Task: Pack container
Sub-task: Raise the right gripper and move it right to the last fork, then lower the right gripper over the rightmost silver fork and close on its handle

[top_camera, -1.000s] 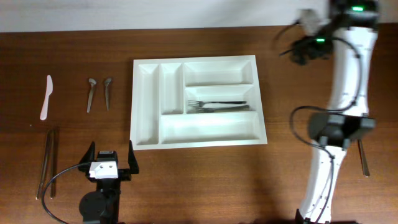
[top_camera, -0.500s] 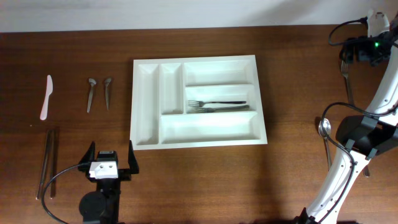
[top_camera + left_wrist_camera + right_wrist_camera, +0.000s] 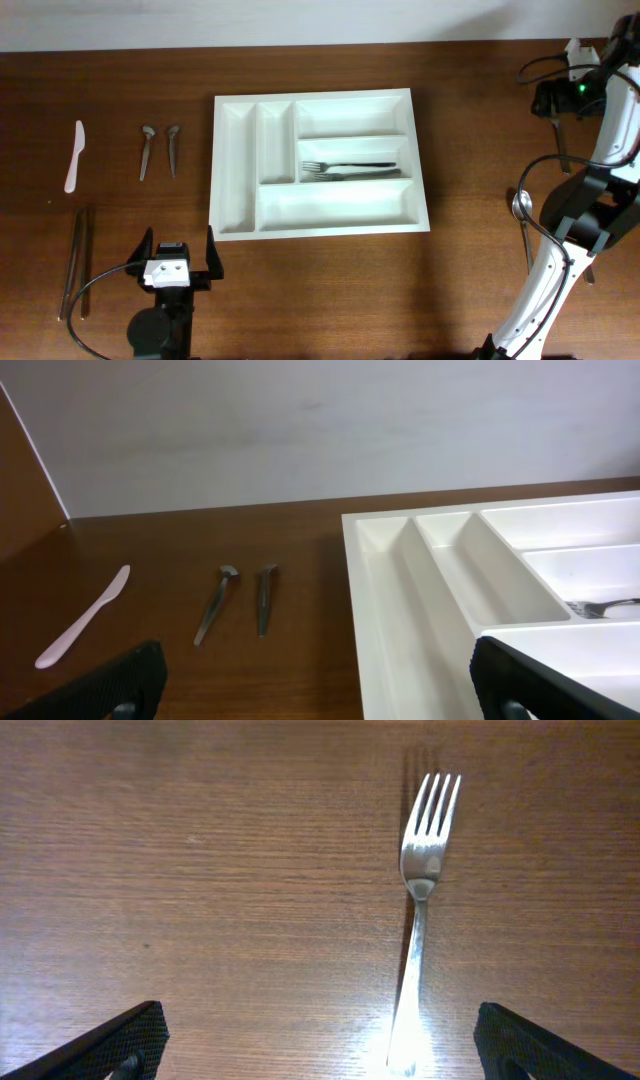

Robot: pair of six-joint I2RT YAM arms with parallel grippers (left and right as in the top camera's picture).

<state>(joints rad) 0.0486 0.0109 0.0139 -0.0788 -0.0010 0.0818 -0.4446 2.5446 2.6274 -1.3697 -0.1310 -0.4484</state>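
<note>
Steel lying flat on bare wood is the main hazard. A fork [image 3: 418, 900] lies under the right gripper [image 3: 320, 1048], tines pointing away from the wrist camera. Its jaws are spread wide and hold nothing. The fork sits toward the right-hand finger, not midway between the two. If the jaws close from this position, that finger would likely meet the handle first and push or spin the fork across the table [image 3: 470, 150] instead of pinching it.

The handle is thin and low, so the descent leaves little margin. Too shallow and the fingers probably close above the metal; too deep and they press into the tabletop. A pinch near the neck or tines would probably let the long handle swing during the carry.

The container [image 3: 315, 96], a white cutlery tray, sits in the middle of the table, well apart from this fork. Two forks [image 3: 355, 168] already lie in its middle long compartment. A fork hanging tilted could clip the rim or a divider on the way in. It could also land across those forks, or in the wrong compartment.

In the overhead view the right arm's cable loops close to a spoon [image 3: 522, 205] lying near the arm. A sweep toward the tray might drag that spoon along.

The left gripper [image 3: 179, 250] hangs near the tray's near-left corner, jaws apart and empty. It could be in the way only if the right arm's path crossed to that side.
</note>
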